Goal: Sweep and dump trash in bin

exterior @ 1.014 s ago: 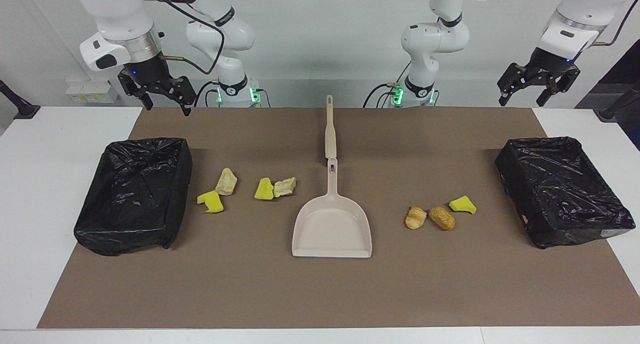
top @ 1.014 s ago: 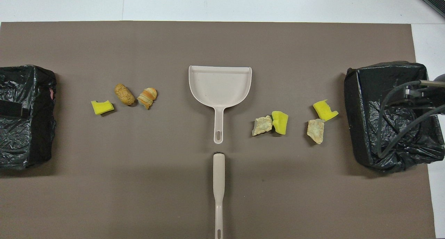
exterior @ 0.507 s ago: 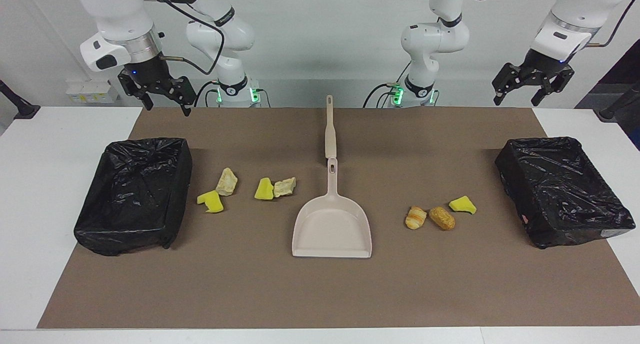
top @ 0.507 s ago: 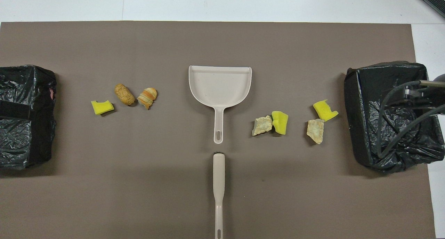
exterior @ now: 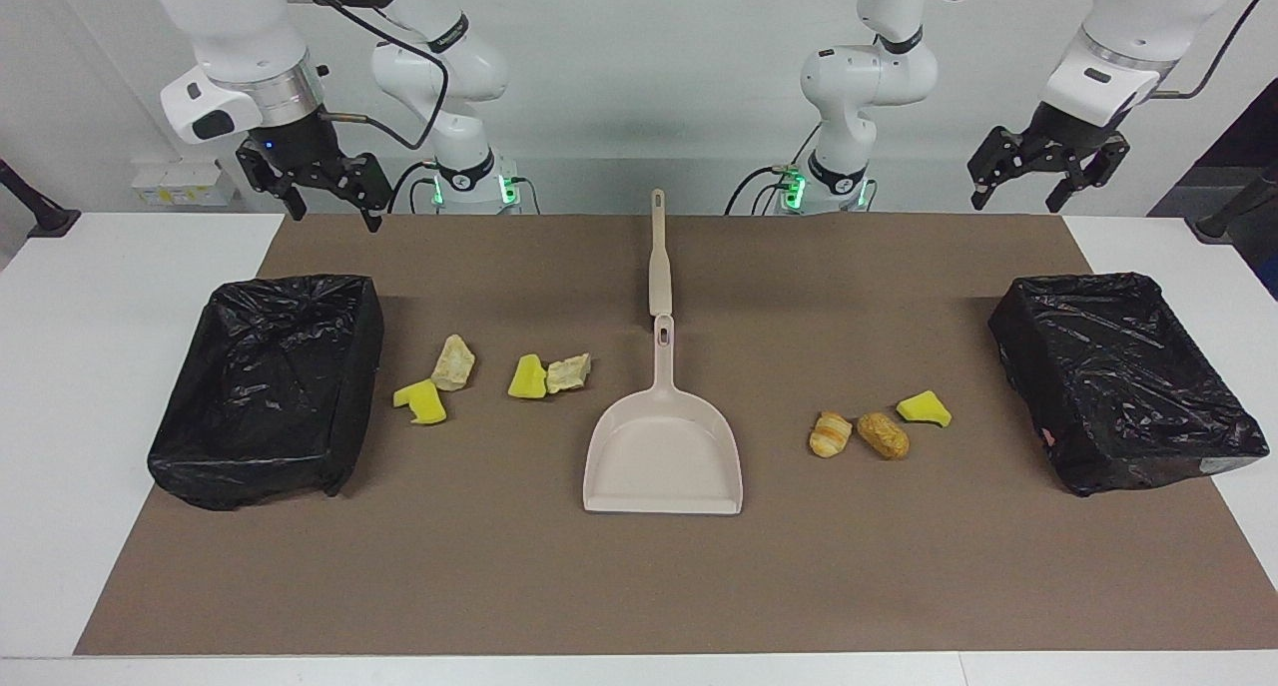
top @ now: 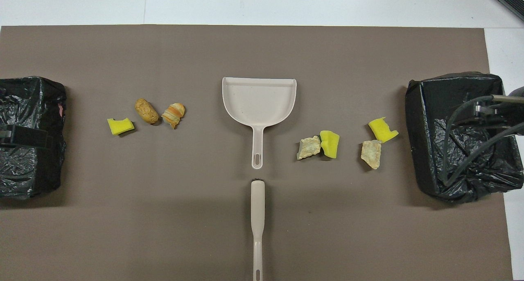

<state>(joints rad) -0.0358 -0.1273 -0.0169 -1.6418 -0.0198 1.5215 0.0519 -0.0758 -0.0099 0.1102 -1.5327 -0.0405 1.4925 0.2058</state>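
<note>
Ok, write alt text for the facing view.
A beige dustpan lies mid-mat with a brush handle in line, seven bits of trash scattered on either side, and a black-lined bin at each end. The left gripper and right gripper hang open and empty above.

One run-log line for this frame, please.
stage: not started | trash: on mat | dustpan: untouched | left claw: open, raised | right claw: open, raised
</note>
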